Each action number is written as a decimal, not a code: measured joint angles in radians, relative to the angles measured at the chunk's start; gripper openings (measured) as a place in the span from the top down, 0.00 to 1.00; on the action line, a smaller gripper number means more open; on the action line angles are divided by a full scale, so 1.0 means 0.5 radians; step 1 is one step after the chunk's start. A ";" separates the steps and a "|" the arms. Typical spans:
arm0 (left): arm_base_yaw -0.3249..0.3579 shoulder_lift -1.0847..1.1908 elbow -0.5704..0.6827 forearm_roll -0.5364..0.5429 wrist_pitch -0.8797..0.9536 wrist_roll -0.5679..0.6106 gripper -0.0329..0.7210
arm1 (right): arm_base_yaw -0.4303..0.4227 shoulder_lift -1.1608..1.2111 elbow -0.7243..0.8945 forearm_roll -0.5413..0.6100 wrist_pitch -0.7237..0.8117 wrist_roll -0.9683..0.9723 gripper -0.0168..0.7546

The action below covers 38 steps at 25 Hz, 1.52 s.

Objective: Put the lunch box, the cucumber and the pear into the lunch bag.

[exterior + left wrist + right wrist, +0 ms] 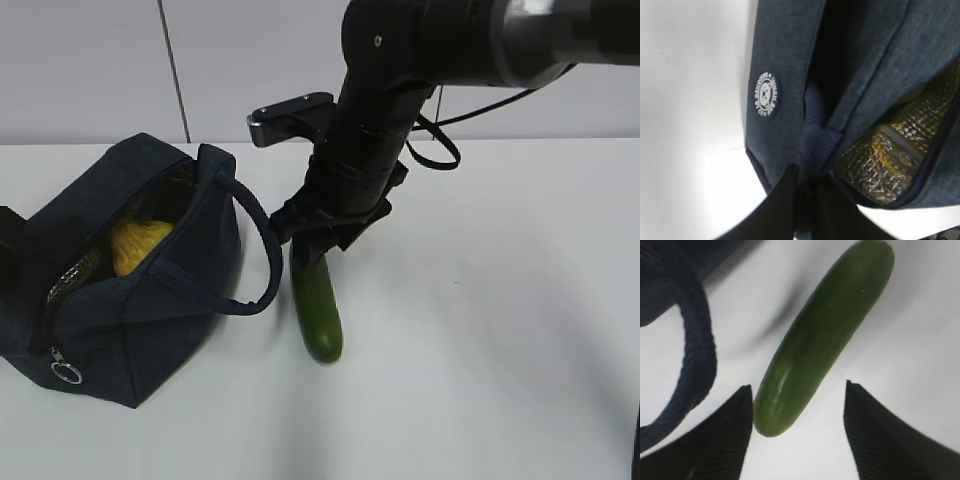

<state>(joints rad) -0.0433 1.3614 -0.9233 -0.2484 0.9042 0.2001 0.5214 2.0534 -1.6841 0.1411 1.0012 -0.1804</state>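
Note:
The navy lunch bag (150, 310) lies open on the left of the white table. A yellow thing that looks like the pear (140, 245) sits inside it. The lunch box is hidden. The dark green cucumber (320, 310) lies on the table just right of the bag's strap handle (265, 250). My right gripper (310, 255) is open, with its jaws above and on either side of the cucumber's near end. My left gripper (807, 175) is shut on the bag's fabric edge (785, 50), next to the silvery mesh lining (890, 155).
The strap handle (700, 355) loops close to the left side of my right gripper. The bag's silver zipper ring (66, 373) hangs at its near left corner. A round white logo patch (765, 94) is on the bag's side. A pale wall stands behind the table.

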 joint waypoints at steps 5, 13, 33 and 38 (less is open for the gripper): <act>0.000 0.000 -0.002 0.005 0.000 -0.002 0.96 | 0.000 0.071 0.000 -0.017 0.026 0.098 0.25; 0.000 0.000 -0.004 0.006 0.000 -0.002 0.96 | 0.012 0.137 0.000 -0.021 0.026 0.151 0.24; 0.000 0.000 -0.006 0.003 0.006 -0.006 0.96 | 0.077 0.329 -0.016 -0.170 -0.070 0.432 0.28; 0.000 0.000 -0.006 0.003 0.006 -0.006 0.96 | 0.077 0.346 -0.020 -0.187 -0.071 0.454 0.31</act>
<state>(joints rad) -0.0433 1.3614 -0.9264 -0.2470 0.9071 0.1972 0.5597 2.2263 -1.6941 0.0476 0.9656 0.0466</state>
